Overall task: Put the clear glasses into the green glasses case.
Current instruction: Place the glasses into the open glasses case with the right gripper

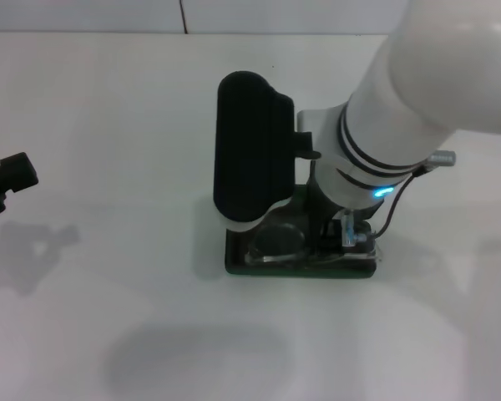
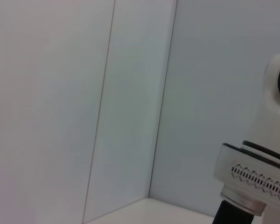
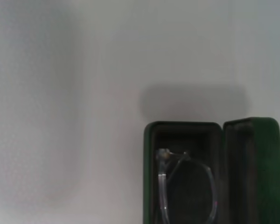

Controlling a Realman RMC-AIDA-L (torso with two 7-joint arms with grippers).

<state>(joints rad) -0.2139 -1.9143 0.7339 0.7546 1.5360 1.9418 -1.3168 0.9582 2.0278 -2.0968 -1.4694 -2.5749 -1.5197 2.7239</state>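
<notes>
With the clear glasses (image 3: 186, 184) lying in the open green glasses case (image 3: 151, 172) at the table's (image 1: 108, 125) centre, the right gripper (image 1: 338, 225) just above, fingers hidden so grip unknowable, could drag them out lifting, while the left gripper (image 1: 8, 175) idles at nine o'clock.

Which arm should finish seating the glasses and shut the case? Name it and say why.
Right. The right gripper is directly over the open green case, where the glasses lie inside. The left gripper is far off at the table's left edge.
</notes>
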